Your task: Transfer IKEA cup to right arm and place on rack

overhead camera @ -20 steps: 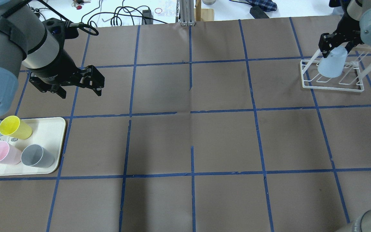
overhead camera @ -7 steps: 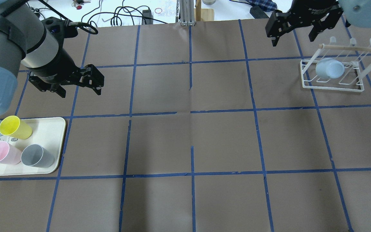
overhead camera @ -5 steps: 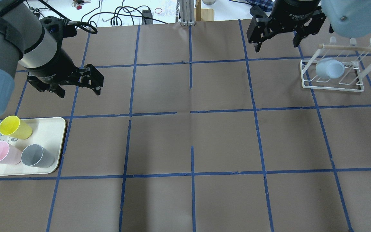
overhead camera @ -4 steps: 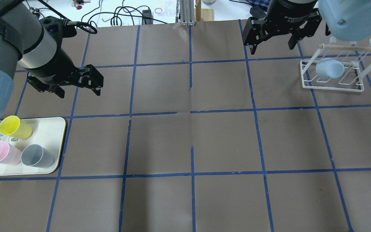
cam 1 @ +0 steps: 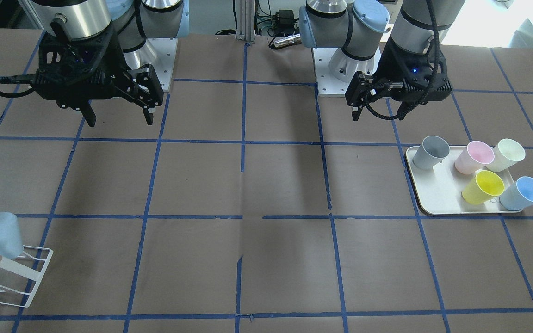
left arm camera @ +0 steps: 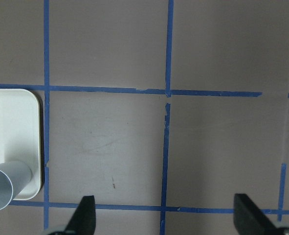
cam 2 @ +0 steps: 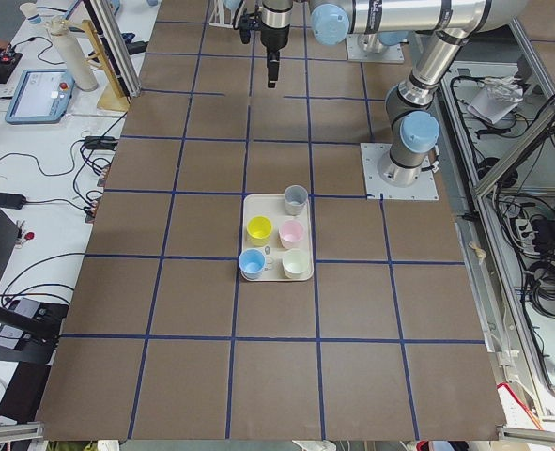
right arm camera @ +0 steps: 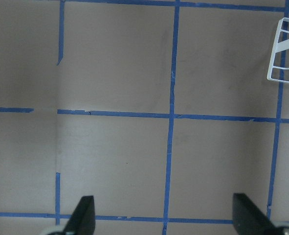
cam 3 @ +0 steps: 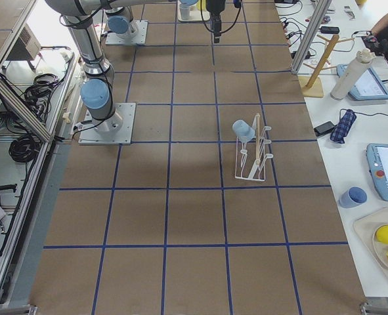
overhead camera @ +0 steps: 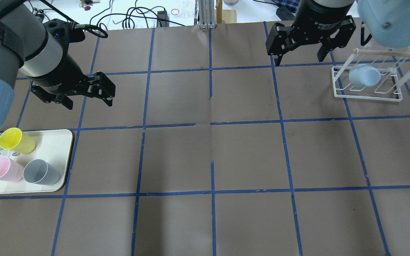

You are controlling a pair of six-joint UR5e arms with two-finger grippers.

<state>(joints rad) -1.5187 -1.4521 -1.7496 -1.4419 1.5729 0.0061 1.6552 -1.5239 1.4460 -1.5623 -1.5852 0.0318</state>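
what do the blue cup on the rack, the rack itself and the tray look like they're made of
The IKEA cup: likely plastic, matte pale blue, uniform colour with no glare. The rack: thin white wire, probably coated metal; its rod looks like pale bare wood. The tray: cream, smooth, rounded corners, probably plastic or melamine; cannot tell which.

pale blue cup (overhead camera: 364, 76) hangs inverted on white wire rack (overhead camera: 368, 97), right arm (overhead camera: 322, 17)'s fingers (overhead camera: 273, 44) spread nearby.

A brown table (overhead camera: 247, 156) gridded with blue tape (overhead camera: 213, 192), flanked by white workbenches (cam 2: 33, 188) and aluminium frame posts (overhead camera: 205, 14).
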